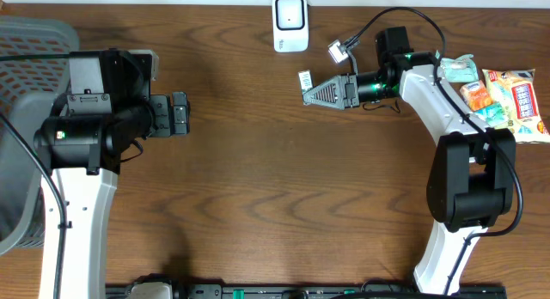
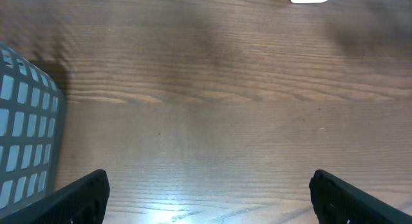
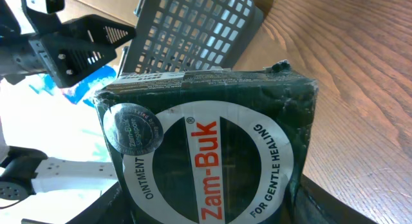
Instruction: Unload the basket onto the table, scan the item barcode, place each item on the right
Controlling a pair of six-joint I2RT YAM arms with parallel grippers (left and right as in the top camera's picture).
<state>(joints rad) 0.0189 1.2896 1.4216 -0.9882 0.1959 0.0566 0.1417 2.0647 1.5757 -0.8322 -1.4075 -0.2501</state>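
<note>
The Zam-Buk carton [image 3: 206,159], judged light and crushable, is gripped by its sides in the right jaws; the left jaws are spread wide.

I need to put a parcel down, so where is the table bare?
Widest bare stretch of table: the middle, between left arm and right arm, below the scanner. Crowded top right, around the snack packets; the basket fills the left edge.

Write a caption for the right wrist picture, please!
The right gripper holds a green Zam-Buk ointment box, with a grey basket behind it.
</note>
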